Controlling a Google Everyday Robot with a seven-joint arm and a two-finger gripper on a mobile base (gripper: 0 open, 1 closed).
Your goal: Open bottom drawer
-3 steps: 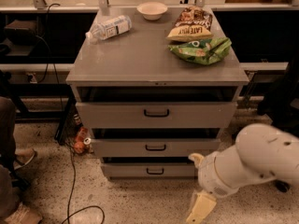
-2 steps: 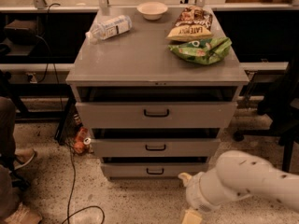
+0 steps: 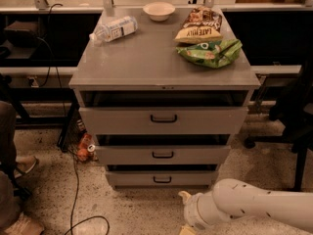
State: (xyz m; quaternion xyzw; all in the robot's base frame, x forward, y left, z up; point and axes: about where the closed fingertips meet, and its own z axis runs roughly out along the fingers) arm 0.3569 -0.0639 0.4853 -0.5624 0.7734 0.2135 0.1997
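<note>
The grey metal cabinet (image 3: 161,62) has three drawers. The bottom drawer (image 3: 161,178) is the shortest front, with a small black loop handle (image 3: 162,180), and it sits pushed in. The mid-sized drawer (image 3: 162,154) and the tallest top drawer (image 3: 164,119) are above it. My white arm (image 3: 249,207) comes in from the lower right, low over the floor. My gripper (image 3: 185,214) is at the bottom edge of the view, below and right of the bottom drawer's handle, apart from it, and only partly cut off.
On the cabinet top lie a plastic bottle (image 3: 113,28), a white bowl (image 3: 159,11), and chip bags (image 3: 209,38). Cables (image 3: 73,180) and cans (image 3: 83,148) lie on the floor at left. A person's feet (image 3: 19,199) are at far left. A chair base (image 3: 288,146) stands at right.
My arm has swung lower and to the left across the floor, so the gripper is now nearer the bottom edge of the view. The drawers have not moved.
</note>
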